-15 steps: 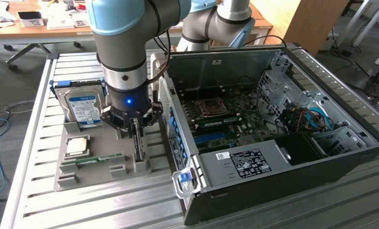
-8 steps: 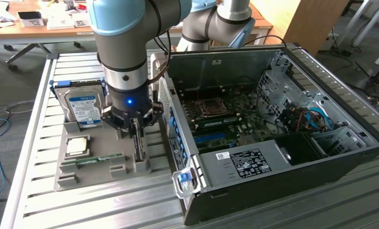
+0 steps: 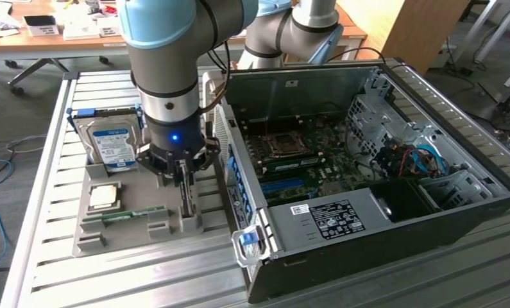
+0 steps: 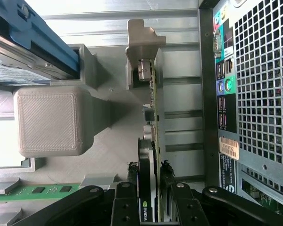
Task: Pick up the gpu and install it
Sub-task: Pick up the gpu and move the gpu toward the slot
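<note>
Slatted, ribbed aluminium bench [image 3: 109, 282], carrying everything. On it, toward the exterior view's right, an open black steel computer case [image 3: 460, 212], its rear panel a grid of small square holes. Just beside the case, a grey plastic tray [image 3: 92, 237] with fine printed ridges and blocky, round-cornered posts. Above the tray, a grey and pale-blue arm [image 3: 165, 58], pointing straight down.

Under the arm, the gpu [image 3: 187, 196]: stands on its long edge in a slot of the tray, close to the case wall. Wrist view, gpu [image 4: 155, 136] edge-on: thin green board, black round cooler bulging from one face, silver metal end tucked into a grey post.

Jaws partly closed and clamped on the gpu, one black finger [image 4: 125, 209] on the cooler side, the other on the bare back.

Smaller still, a narrow green memory stick [image 3: 126, 214], standing on its long edge in the tray.
</note>
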### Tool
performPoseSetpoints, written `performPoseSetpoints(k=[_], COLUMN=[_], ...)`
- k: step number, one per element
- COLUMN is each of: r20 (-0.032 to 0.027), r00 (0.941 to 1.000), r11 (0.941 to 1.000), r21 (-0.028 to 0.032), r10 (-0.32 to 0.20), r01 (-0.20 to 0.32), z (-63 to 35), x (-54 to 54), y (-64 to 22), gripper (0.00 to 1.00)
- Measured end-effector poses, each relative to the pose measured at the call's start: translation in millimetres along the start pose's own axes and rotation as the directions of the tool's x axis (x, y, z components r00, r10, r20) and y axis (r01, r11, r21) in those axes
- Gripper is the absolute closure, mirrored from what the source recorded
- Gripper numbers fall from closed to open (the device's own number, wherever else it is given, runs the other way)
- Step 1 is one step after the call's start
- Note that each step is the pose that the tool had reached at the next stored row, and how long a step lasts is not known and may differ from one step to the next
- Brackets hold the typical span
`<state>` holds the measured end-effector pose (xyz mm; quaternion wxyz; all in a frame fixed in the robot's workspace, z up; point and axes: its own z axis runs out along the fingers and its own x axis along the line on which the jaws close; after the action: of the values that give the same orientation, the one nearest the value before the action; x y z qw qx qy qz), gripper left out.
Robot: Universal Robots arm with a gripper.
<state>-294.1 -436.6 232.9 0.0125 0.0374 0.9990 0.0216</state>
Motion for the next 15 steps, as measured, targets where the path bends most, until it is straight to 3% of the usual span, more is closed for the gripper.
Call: performPoseSetpoints(k=[15], r20=[-0.0003], r00=[1.0000], r11=[1.0000], r21=[-0.0001], r10=[0.000], r01=[0.000], z=[0.0], x=[-0.1], y=[-0.1], gripper=[0.68])
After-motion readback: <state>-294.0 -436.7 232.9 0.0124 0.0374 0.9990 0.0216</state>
